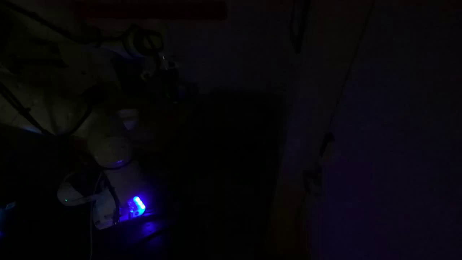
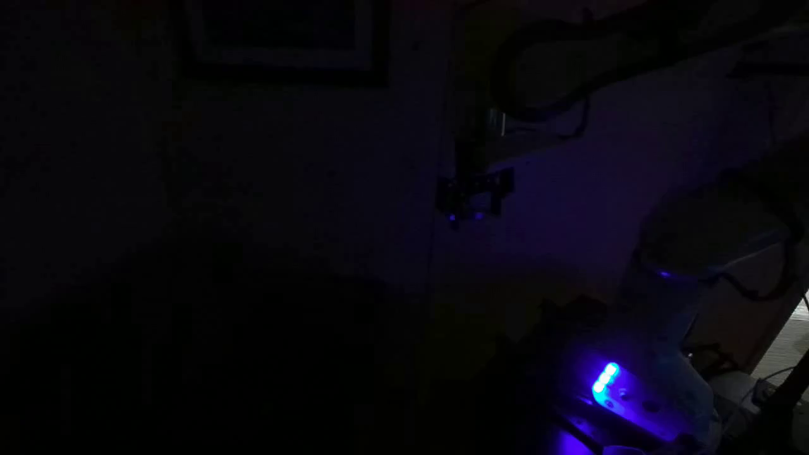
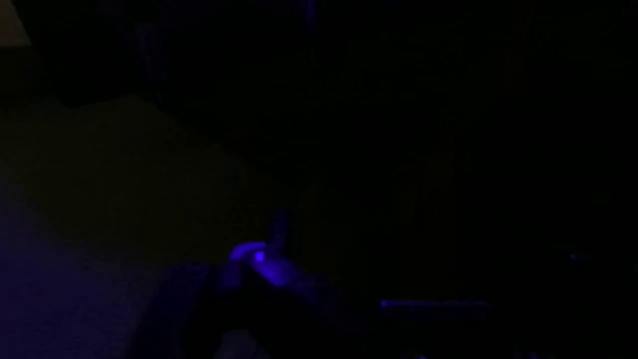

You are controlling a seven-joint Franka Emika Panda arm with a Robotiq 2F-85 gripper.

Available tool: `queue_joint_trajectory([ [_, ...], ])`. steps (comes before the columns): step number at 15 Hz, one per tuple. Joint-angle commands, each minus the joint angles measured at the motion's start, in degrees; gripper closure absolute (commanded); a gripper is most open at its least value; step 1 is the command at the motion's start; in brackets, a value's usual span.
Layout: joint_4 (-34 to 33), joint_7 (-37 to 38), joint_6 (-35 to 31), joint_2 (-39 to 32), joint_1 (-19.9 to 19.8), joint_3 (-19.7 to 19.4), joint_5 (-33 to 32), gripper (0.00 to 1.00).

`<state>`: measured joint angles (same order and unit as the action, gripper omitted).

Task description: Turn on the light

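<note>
Black pincer [image 2: 475, 213] points down in darkness, long axis roughly upright.

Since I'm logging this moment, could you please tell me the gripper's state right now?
Gripper: cannot be told; too dark to see whether it is open, closed or holding anything.

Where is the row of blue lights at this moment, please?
In an exterior view, the row of blue lights glows at the lower right, on the arm's base, left of the pale patch at the edge.

No text or label is legible.
</note>
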<state>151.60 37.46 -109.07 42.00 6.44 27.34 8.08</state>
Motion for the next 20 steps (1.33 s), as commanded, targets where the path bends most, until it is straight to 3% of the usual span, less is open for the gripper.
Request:
queue_joint_trajectory([
  [1,-0.03,0.85,-0.06,-0.47,1.38,-1.23,-0.96,0.00],
  [6,-1.88,0.69,-0.88,-1.43,-0.60,-2.46,-4.59,0.00],
  [15,-10.94,0.18,-10.82,-8.16,-7.97,-3.82,-25.30,0.00],
  [20,-17.37,2.00,-10.71,-9.90,-8.74,-5.03,-28.82,0.00],
])
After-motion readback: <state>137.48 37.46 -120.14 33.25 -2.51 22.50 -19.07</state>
